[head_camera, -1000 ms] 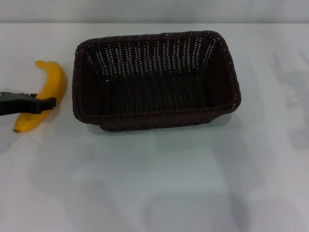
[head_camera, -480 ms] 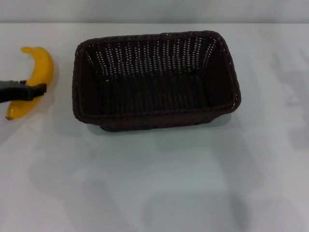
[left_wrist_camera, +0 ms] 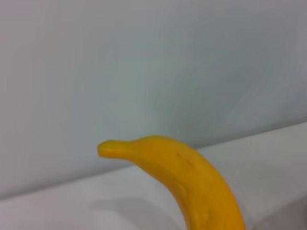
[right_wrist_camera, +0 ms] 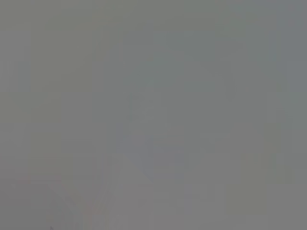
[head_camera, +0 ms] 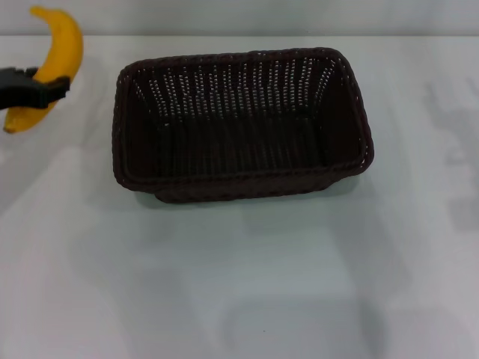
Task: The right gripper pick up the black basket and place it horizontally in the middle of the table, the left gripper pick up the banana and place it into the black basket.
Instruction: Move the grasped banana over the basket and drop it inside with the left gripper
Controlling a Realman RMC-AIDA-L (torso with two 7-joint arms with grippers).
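Banana first: I see the curved smooth yellow banana (head_camera: 46,66) clamped across its middle by my black slim-fingered left gripper (head_camera: 58,87), left of the dark woven rectangular black basket (head_camera: 241,123), its long axis tilted upright. The basket lies lengthwise mid-table on the glossy white table (head_camera: 247,284), so my carry runs rightward; the right gripper is out of view.

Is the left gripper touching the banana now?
Touching. In the head view the left gripper is clamped across the middle of the banana, which hangs above the table, left of the black basket.
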